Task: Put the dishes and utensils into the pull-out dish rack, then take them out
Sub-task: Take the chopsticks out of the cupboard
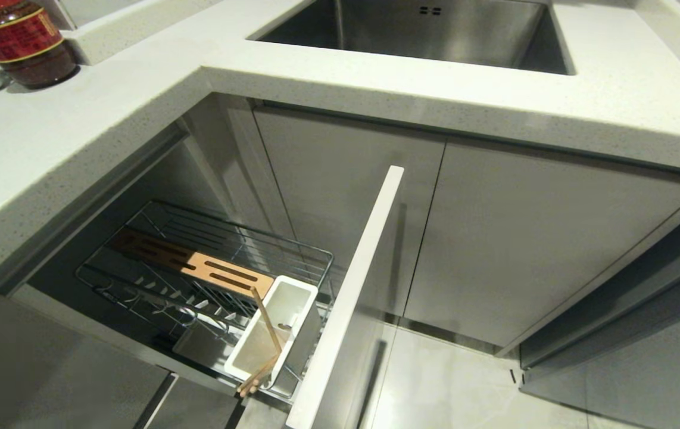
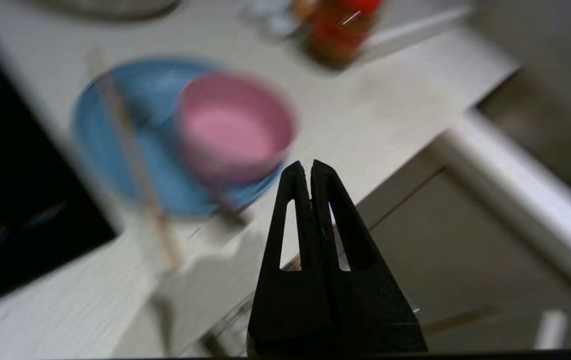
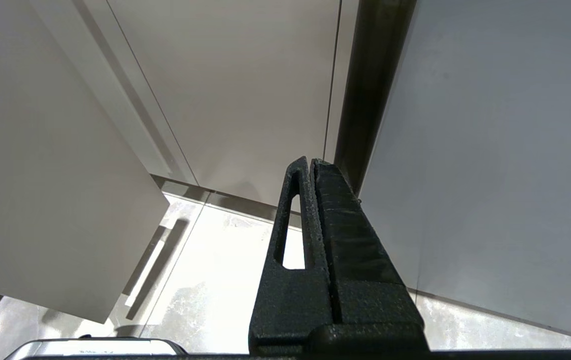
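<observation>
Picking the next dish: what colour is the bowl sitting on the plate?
Pink bowl, on a blue plate; clearest in the left wrist view.

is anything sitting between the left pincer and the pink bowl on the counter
Nothing visible does. In the left wrist view the left pincer is shut and empty, just off the counter edge, with bare counter between it and the pink bowl. The bowl sits on the blue plate; a chopstick lies across the plate's other side.

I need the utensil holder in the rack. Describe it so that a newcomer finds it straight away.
Start at the steel sink in the pale stone counter, then drop to the pulled-out chrome wire dish rack below and to its left. The white rectangular plastic utensil holder stands at the rack's corner by the pale front panel, the only solid white tub, with wooden chopsticks leaning in it.
</observation>
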You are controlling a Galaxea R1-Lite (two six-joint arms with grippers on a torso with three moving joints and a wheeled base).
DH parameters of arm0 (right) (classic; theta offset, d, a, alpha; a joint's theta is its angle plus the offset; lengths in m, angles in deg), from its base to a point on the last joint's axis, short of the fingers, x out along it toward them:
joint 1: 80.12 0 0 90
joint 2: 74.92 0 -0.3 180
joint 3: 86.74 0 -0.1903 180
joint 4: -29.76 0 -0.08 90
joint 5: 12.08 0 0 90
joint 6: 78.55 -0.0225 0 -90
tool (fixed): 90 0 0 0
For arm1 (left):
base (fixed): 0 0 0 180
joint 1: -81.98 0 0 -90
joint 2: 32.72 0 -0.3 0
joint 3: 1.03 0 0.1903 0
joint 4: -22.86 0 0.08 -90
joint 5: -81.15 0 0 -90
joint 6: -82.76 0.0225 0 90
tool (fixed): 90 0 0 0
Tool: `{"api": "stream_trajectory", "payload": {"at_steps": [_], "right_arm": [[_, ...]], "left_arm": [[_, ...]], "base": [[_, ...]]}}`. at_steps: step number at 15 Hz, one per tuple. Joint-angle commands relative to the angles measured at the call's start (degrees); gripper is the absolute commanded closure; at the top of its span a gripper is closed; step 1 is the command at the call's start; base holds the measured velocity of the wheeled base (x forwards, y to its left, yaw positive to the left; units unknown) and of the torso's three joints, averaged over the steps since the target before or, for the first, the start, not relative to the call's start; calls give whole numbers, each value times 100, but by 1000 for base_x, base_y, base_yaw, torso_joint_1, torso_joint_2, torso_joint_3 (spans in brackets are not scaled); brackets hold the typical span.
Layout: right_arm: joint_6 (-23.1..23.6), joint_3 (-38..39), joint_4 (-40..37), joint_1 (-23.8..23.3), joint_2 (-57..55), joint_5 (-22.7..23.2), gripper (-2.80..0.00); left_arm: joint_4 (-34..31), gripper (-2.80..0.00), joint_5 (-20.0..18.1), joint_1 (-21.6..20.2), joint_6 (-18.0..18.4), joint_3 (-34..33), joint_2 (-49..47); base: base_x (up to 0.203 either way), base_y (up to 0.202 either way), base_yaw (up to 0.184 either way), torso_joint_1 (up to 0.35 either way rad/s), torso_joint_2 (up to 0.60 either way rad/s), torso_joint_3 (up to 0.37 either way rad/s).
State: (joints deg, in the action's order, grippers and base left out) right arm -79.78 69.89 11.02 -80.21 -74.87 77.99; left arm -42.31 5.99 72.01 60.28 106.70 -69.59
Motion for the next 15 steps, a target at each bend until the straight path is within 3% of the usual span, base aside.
{"api": "stream_trajectory", "payload": {"at_steps": [1, 3, 6, 11, 15], "right_arm": [[0, 149, 4, 1, 4, 1, 0], [0, 149, 4, 1, 4, 1, 0], [0, 149, 4, 1, 4, 1, 0], [0, 149, 4, 1, 4, 1, 0], [0, 149, 4, 1, 4, 1, 0]], "left_arm": [[1014, 0, -472, 465, 77, 268, -343], [1473, 0, -867, 826, 271, 413, -706], [1702, 0, -1507, 1315, 261, 460, -1351], [1085, 0, -1922, 2681, 156, 401, -1926], [229, 0, -1928, 3605, 175, 368, -2619]], "base": [[0, 0, 0, 0, 0, 0], [0, 0, 0, 0, 0, 0], [0, 0, 0, 0, 0, 0], [0, 0, 0, 0, 0, 0], [0, 0, 0, 0, 0, 0]]}}
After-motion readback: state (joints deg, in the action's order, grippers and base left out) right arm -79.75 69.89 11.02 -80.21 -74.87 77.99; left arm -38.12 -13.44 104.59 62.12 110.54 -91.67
